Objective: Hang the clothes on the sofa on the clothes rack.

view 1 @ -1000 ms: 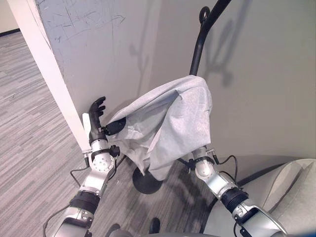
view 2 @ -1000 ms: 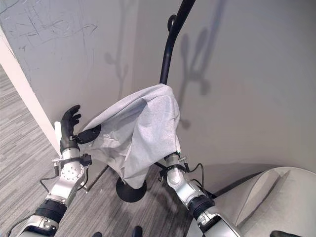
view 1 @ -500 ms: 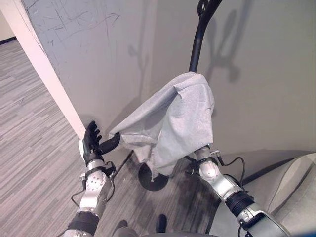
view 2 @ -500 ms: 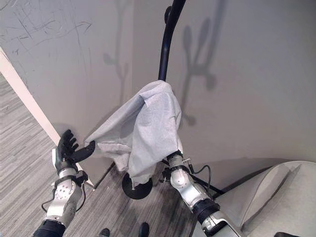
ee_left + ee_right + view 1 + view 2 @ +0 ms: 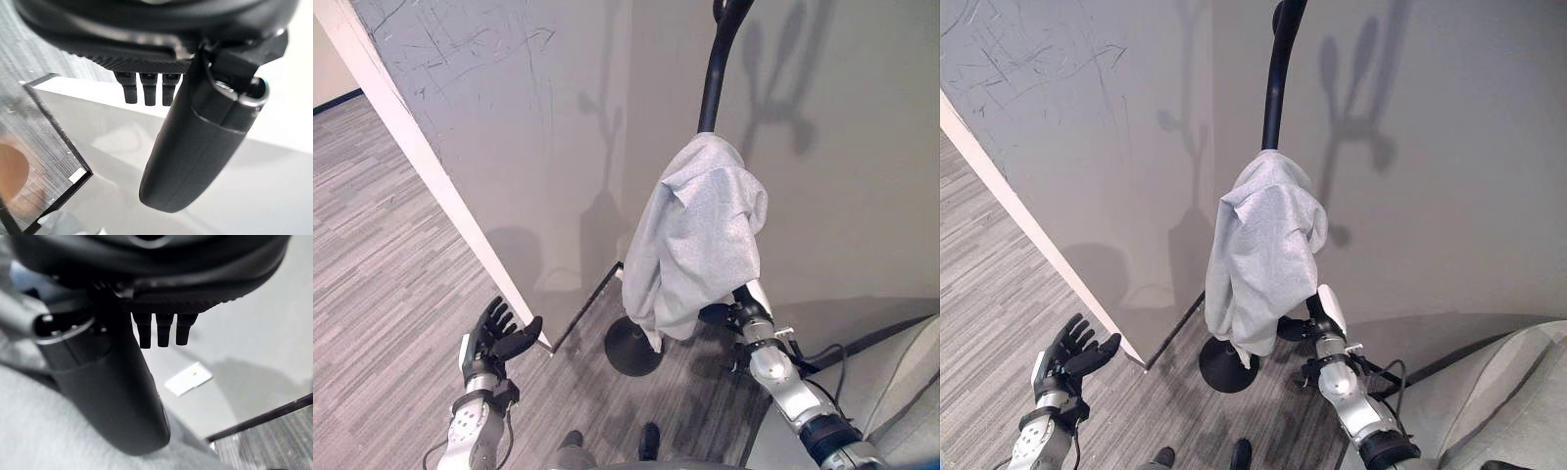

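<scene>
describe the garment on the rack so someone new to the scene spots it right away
Find the corner where the two grey walls meet: a black clothes rack rises there from a round base on the floor. Partway up its pole hangs a light grey garment, bunched and draping down. It is the only cloth on the rack, just above the right hand.

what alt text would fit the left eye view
A grey garment hangs draped over a black clothes rack beside a grey wall. The right hand sits at the garment's lower edge; the left hand is open, away from it.
</scene>
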Available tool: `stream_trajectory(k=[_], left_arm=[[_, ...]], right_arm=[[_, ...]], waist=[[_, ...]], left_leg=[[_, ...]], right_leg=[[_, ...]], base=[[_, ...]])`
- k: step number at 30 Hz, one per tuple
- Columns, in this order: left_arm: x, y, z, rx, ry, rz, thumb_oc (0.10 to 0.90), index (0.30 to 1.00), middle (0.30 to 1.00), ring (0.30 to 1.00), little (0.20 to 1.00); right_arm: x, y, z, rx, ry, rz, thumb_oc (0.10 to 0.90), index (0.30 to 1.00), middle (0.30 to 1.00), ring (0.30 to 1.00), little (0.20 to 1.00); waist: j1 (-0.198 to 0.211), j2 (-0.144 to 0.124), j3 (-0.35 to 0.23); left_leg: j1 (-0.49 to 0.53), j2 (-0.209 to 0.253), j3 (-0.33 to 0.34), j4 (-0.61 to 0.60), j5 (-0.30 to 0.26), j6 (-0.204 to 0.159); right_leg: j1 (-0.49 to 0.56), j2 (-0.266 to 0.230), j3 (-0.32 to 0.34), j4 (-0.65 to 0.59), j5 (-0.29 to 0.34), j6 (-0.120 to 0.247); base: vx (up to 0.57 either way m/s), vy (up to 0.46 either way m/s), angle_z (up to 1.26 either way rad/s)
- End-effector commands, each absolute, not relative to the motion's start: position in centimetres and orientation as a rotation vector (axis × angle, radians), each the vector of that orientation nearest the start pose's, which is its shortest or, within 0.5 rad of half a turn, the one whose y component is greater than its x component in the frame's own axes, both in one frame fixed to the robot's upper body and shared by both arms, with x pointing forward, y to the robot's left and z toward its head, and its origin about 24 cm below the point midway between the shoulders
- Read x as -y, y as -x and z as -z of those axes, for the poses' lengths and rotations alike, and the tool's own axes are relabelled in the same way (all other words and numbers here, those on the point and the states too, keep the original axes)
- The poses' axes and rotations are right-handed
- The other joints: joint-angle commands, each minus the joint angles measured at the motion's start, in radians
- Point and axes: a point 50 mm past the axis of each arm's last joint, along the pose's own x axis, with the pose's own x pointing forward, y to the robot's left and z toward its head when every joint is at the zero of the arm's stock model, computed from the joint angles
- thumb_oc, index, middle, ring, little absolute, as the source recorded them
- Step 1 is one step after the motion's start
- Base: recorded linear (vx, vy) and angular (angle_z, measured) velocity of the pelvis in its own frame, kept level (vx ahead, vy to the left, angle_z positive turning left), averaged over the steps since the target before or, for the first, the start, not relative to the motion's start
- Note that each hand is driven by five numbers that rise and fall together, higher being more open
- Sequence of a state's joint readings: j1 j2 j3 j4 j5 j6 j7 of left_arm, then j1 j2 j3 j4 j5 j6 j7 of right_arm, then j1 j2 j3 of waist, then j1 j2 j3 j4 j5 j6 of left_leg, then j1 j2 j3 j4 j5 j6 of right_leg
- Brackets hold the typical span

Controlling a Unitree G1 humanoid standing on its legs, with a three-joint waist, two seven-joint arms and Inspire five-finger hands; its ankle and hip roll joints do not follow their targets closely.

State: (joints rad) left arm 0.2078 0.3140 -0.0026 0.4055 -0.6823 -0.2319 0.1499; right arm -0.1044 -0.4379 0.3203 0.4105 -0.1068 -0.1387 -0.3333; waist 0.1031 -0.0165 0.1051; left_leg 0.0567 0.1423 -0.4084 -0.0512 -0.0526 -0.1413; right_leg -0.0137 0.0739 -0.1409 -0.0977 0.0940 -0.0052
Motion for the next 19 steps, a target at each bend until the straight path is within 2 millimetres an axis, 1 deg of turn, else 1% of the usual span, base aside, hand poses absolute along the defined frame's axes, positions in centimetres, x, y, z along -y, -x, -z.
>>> stream_trajectory(k=[1, 3, 4, 6, 8, 9, 10, 11, 12, 13, 14, 15, 17, 19], left_arm=[[-28.2, -17.3, 6.4, -0.286, 0.430, -0.603, 0.800, 0.900, 0.900, 0.900, 0.900], [-28.2, -15.7, 8.6, -0.367, 0.516, -0.693, 0.800, 0.900, 0.900, 0.900, 0.900], [-28.1, -14.6, 9.9, -0.430, 0.541, -0.732, 0.800, 0.900, 0.900, 0.900, 0.900], [-27.6, -12.0, 12.4, -0.589, 0.555, -0.816, 0.800, 0.900, 0.900, 0.900, 0.900], [-27.2, -9.7, 13.8, -0.692, 0.577, -0.887, 0.800, 0.900, 0.900, 0.900, 0.900], [-27.3, -9.7, 13.8, -0.691, 0.577, -0.887, 0.800, 0.900, 0.900, 0.900, 0.900], [-27.1, -8.7, 14.4, -0.737, 0.580, -0.910, 0.800, 0.900, 0.900, 0.900, 0.900], [-26.6, -6.7, 15.3, -0.833, 0.569, -0.950, 0.800, 0.900, 0.900, 0.900, 0.900], [-26.6, -6.7, 15.3, -0.833, 0.569, -0.950, 0.800, 0.900, 0.900, 0.900, 0.900], [-26.3, -6.0, 15.6, -0.868, 0.567, -0.955, 0.800, 0.900, 0.900, 0.900, 0.900], [-25.7, -4.4, 16.2, -0.983, 0.528, -0.941, 0.800, 0.900, 0.900, 0.900, 0.900], [-25.4, -4.0, 16.4, -1.027, 0.503, -0.917, 0.800, 0.900, 0.900, 0.900, 0.900], [-24.9, -3.4, 16.7, -1.106, 0.445, -0.857, 0.800, 0.900, 0.900, 0.900, 0.900], [-24.6, -3.7, 16.7, -1.141, 0.387, -0.798, 0.800, 0.900, 0.900, 0.900, 0.900]], right_arm=[[21.3, -25.5, -2.5, 0.062, 0.287, 0.191, 0.800, 0.900, 0.900, 0.900, 0.900], [21.8, -24.2, -1.1, 0.021, 0.027, 0.270, 0.800, 0.900, 0.900, 0.900, 0.900], [22.1, -23.5, -0.3, 0.002, -0.100, 0.318, 0.800, 0.900, 0.900, 0.900, 0.900], [22.4, -21.9, 2.2, -0.065, -0.379, 0.464, 0.800, 0.900, 0.900, 0.900, 0.900], [22.5, -20.3, 4.0, -0.143, -0.448, 0.520, 0.800, 0.900, 0.900, 0.900, 0.900], [22.5, -20.3, 4.0, -0.144, -0.449, 0.519, 0.800, 0.900, 0.900, 0.900, 0.900], [22.6, -19.5, 5.0, -0.193, -0.423, 0.536, 0.800, 0.900, 0.900, 0.900, 0.900], [22.3, -18.0, 7.2, -0.310, -0.417, 0.565, 0.800, 0.900, 0.900, 0.900, 0.900], [22.3, -18.0, 7.2, -0.310, -0.418, 0.564, 0.800, 0.900, 0.900, 0.900, 0.900], [22.2, -17.5, 8.0, -0.357, -0.432, 0.575, 0.800, 0.900, 0.900, 0.900, 0.900], [21.5, -15.8, 10.9, -0.509, -0.518, 0.634, 0.800, 0.900, 0.900, 0.900, 0.900], [20.9, -15.1, 12.1, -0.583, -0.560, 0.649, 0.800, 0.900, 0.900, 0.900, 0.900], [19.7, -13.1, 14.5, -0.755, -0.625, 0.695, 0.800, 0.900, 0.900, 0.900, 0.900], [18.6, -11.6, 15.9, -0.889, -0.673, 0.733, 0.800, 0.900, 0.900, 0.900, 0.900]], waist=[[-0.008, -0.030, -0.072], [-0.017, -0.032, -0.070], [-0.022, -0.032, -0.070], [-0.036, -0.031, -0.074], [-0.048, -0.030, -0.080], [-0.048, -0.030, -0.081], [-0.051, -0.030, -0.083], [-0.055, -0.031, -0.088], [-0.055, -0.031, -0.088], [-0.056, -0.032, -0.089], [-0.054, -0.036, -0.092], [-0.051, -0.037, -0.093], [-0.040, -0.040, -0.094], [-0.022, -0.044, -0.089]], left_leg=[[0.022, 0.027, 0.027, -0.036, 0.033, 0.027], [0.027, 0.025, 0.034, -0.036, 0.031, 0.027], [0.030, 0.026, 0.039, -0.036, 0.029, 0.027], [0.035, 0.027, 0.048, -0.036, 0.024, 0.026], [0.038, 0.028, 0.056, -0.036, 0.019, 0.025], [0.038, 0.028, 0.056, -0.036, 0.019, 0.025], [0.039, 0.028, 0.057, -0.036, 0.018, 0.025], [0.040, 0.029, 0.061, -0.036, 0.018, 0.023], [0.040, 0.029, 0.061, -0.036, 0.018, 0.023], [0.040, 0.030, 0.062, -0.036, 0.018, 0.022], [0.039, 0.030, 0.066, -0.036, 0.019, 0.021], [0.039, 0.030, 0.068, -0.036, 0.020, 0.021], [0.039, 0.028, 0.069, -0.036, 0.021, 0.020], [0.036, 0.026, 0.064, -0.036, 0.024, 0.019]], right_leg=[[0.043, -0.046, 0.032, 0.010, -0.075, 0.067], [0.044, -0.047, 0.037, 0.010, -0.073, 0.067], [0.044, -0.046, 0.041, 0.010, -0.073, 0.068], [0.044, -0.047, 0.045, 0.010, -0.070, 0.068], [0.042, -0.049, 0.050, 0.010, -0.069, 0.069], [0.041, -0.048, 0.051, 0.010, -0.069, 0.069], [0.041, -0.048, 0.051, 0.010, -0.069, 0.069], [0.041, -0.051, 0.051, 0.010, -0.069, 0.070], [0.041, -0.051, 0.051, 0.010, -0.069, 0.070], [0.040, -0.051, 0.051, 0.010, -0.069, 0.070], [0.039, -0.052, 0.053, 0.010, -0.068, 0.070], [0.039, -0.053, 0.053, 0.010, -0.067, 0.070], [0.039, -0.055, 0.049, 0.010, -0.065, 0.070], [0.042, -0.057, 0.041, 0.010, -0.066, 0.070]], base=[[0.00, 0.019, -0.05], [0.00, 0.029, -0.05], [0.00, 0.029, -0.08], [0.01, 0.033, -0.12], [0.01, 0.031, -0.09], [0.01, 0.021, -0.09], [0.01, 0.022, -0.07], [0.00, 0.000, 0.00], [0.00, 0.000, 0.00], [0.00, 0.000, 0.00], [0.00, 0.000, 0.00], [-0.01, 0.019, -0.04], [-0.01, 0.008, -0.03], [0.00, 0.000, 0.00]])
